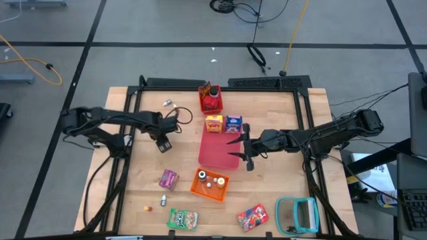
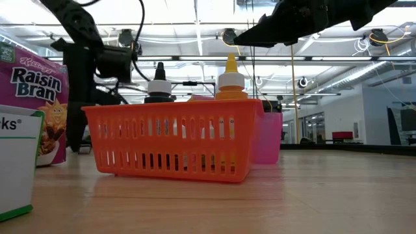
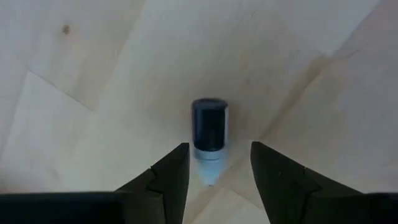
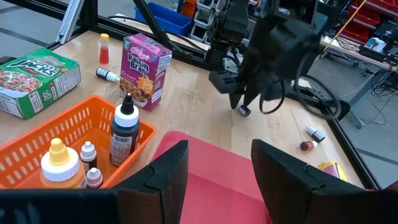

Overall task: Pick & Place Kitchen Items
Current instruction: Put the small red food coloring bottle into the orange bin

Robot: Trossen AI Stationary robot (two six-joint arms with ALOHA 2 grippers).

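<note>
A tiny bottle (image 3: 209, 127) with a dark body and a white cap lies on the bare wood. My left gripper (image 3: 217, 149) points down over it, open, one finger on each side of the bottle's white end without touching. It is left of the red mat (image 1: 217, 150) in the high view (image 1: 163, 144). My right gripper (image 1: 241, 148) hangs open and empty above the mat's right edge. Yellow (image 1: 214, 123) and blue (image 1: 233, 124) cartons stand at the mat's far end.
An orange basket (image 1: 210, 185) holding bottles sits near the mat's front. A pink carton (image 1: 168, 179), green packet (image 1: 181, 219), red packet (image 1: 252, 217) and teal-framed object (image 1: 297, 215) lie toward the near edge. A red bin (image 1: 211, 100) stands at the far edge.
</note>
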